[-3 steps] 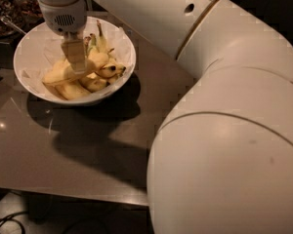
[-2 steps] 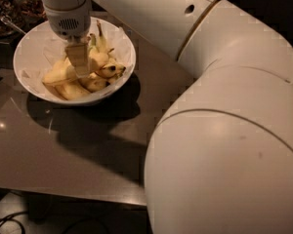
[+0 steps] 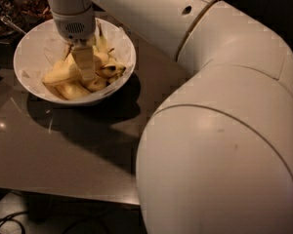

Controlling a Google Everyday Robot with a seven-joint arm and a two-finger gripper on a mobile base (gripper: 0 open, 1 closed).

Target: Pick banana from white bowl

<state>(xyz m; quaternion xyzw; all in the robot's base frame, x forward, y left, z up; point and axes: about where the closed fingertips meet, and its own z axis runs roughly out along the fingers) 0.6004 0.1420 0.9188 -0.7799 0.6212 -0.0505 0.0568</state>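
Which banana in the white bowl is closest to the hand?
The long, plain pale banana, under the hand in the bowl; the others are shorter with dark-spotted tips.

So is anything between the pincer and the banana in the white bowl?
Nothing visible. The pincer sits low inside the white bowl, right over the banana, with the shorter bananas just beside it.

Glossy grey table (image 3: 63, 150) in dim light, perhaps cables (image 3: 5, 222) beneath.
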